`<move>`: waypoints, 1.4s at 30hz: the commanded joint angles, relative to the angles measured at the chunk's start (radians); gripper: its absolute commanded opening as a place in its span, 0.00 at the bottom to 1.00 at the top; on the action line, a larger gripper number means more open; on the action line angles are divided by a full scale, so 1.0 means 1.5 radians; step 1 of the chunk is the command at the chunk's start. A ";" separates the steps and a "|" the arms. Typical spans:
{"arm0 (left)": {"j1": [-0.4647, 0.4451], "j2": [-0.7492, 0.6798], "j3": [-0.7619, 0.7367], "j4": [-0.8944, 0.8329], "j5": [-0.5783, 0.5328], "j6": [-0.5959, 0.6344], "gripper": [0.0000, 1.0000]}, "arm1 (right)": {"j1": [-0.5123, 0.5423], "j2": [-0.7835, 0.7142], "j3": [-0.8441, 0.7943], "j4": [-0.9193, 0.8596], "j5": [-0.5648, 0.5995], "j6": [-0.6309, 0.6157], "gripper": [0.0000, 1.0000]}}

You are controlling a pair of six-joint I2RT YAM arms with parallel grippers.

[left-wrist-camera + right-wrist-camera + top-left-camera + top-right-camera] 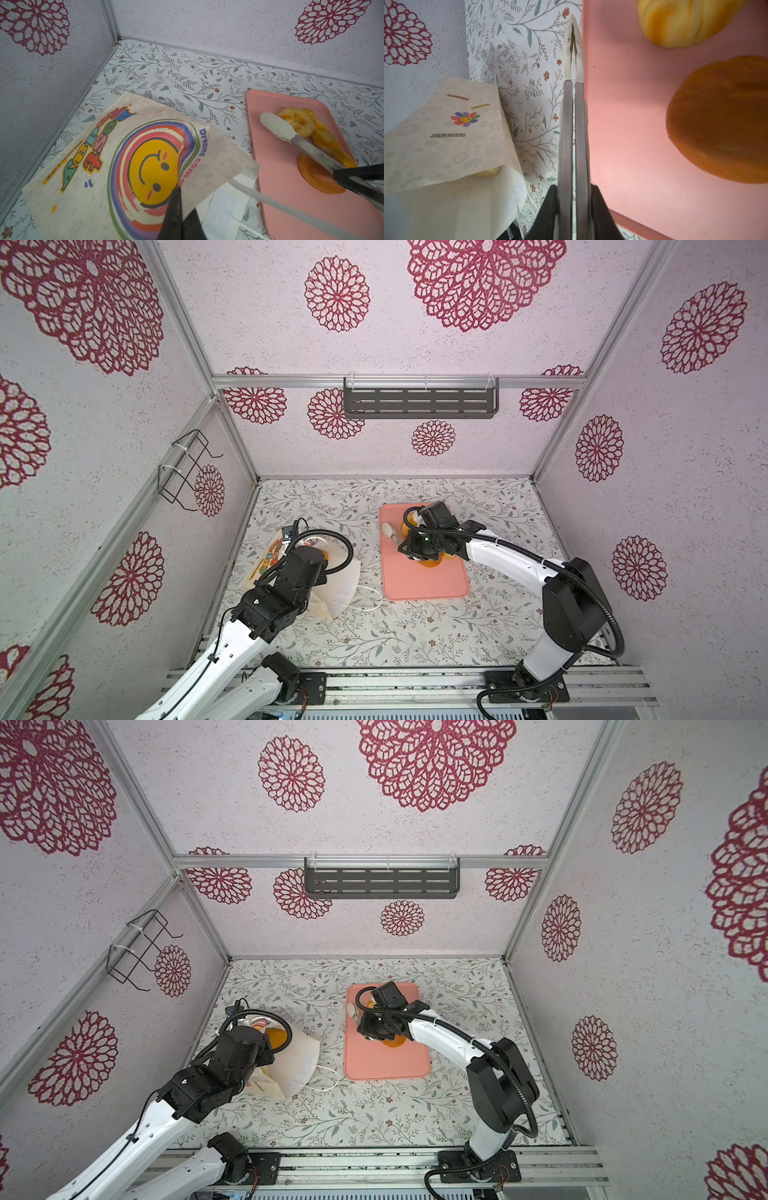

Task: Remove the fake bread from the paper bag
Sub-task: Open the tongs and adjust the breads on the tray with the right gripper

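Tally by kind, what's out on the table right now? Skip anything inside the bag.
ring pastry: 1
braided stick: 1
round bun: 1
paper bag: 1
pink tray: 1
tongs: 1
Total: 6
All three pastries lie on the tray.

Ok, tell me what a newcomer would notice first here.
The pink tray mid-table, carrying glossy orange fake bread, with the right end effector clamping metal tongs above it. Left of it is the paper bag with its bright smiley print, an edge pinched by the left end effector. Crimson flower medallions cover the walls.
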 commanded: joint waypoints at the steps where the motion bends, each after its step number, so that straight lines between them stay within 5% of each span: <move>1: 0.003 0.000 0.019 -0.001 0.007 -0.012 0.00 | -0.002 0.003 0.036 -0.005 0.072 -0.003 0.00; 21: 0.003 -0.003 0.017 0.001 0.018 -0.002 0.00 | -0.032 -0.029 0.023 -0.129 0.229 -0.027 0.00; 29: 0.002 -0.017 0.021 0.002 0.043 0.043 0.00 | -0.023 -0.099 0.014 -0.103 0.091 -0.091 0.00; 36: 0.003 -0.059 0.006 0.024 0.101 0.107 0.00 | -0.013 -0.281 -0.089 -0.098 -0.027 -0.126 0.00; 42: 0.002 -0.047 0.004 0.030 0.178 0.190 0.00 | 0.064 -0.406 -0.142 -0.146 -0.072 -0.130 0.11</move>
